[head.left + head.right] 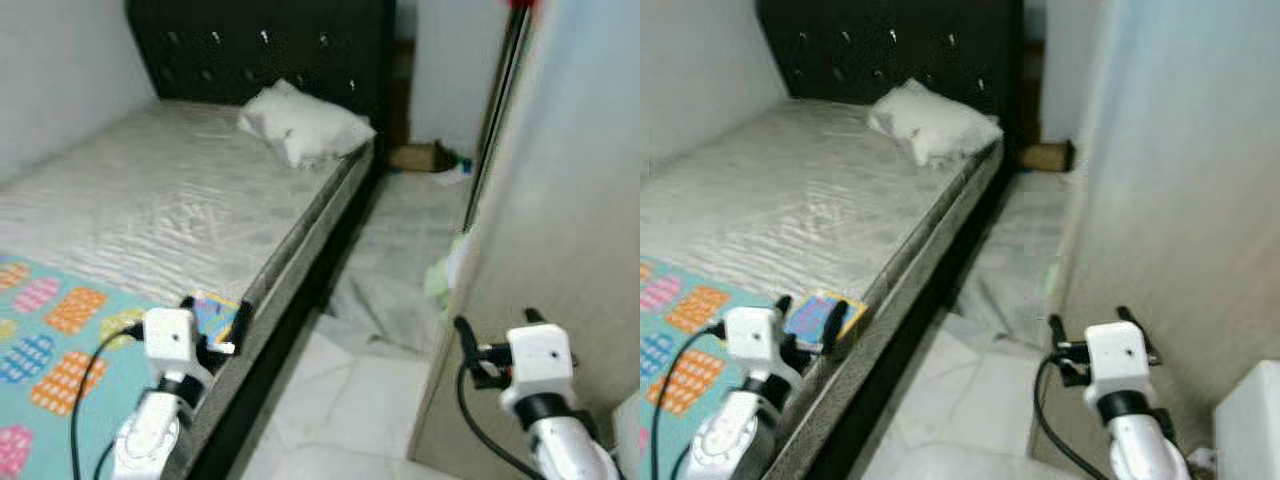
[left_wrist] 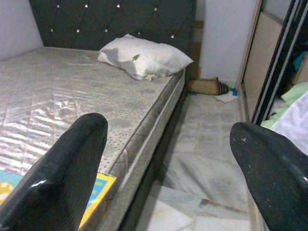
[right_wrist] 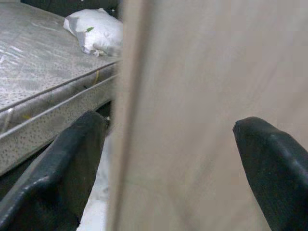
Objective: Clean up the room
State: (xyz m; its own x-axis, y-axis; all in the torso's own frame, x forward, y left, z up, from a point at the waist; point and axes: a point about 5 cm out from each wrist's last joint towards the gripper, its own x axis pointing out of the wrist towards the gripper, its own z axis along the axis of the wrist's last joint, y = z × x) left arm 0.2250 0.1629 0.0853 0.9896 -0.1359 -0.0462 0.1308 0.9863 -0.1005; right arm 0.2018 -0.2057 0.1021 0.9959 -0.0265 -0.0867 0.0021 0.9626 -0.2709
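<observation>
A turquoise blanket (image 1: 45, 355) with pink and orange ovals lies on the near end of the grey mattress (image 1: 170, 200). A yellow and blue picture book reaches the bed's edge. My left gripper (image 1: 212, 325) hovers open just over that book, holding nothing. A white pillow (image 1: 305, 125) rests at the black headboard (image 1: 260, 45). Grey marble tiles cover the floor beside the bed. My right gripper (image 1: 497, 325) is open and empty, right up against the beige wardrobe door (image 1: 560, 200), whose edge (image 3: 127, 115) stands between its fingers.
Green clothing (image 1: 440, 275) sticks out at the foot of the wardrobe. A brown item (image 1: 420, 157) and white scraps (image 2: 225, 97) lie on the floor by the far wall. A white box (image 1: 1250, 420) sits at my lower right. A narrow tiled aisle (image 1: 350, 400) separates bed and wardrobe.
</observation>
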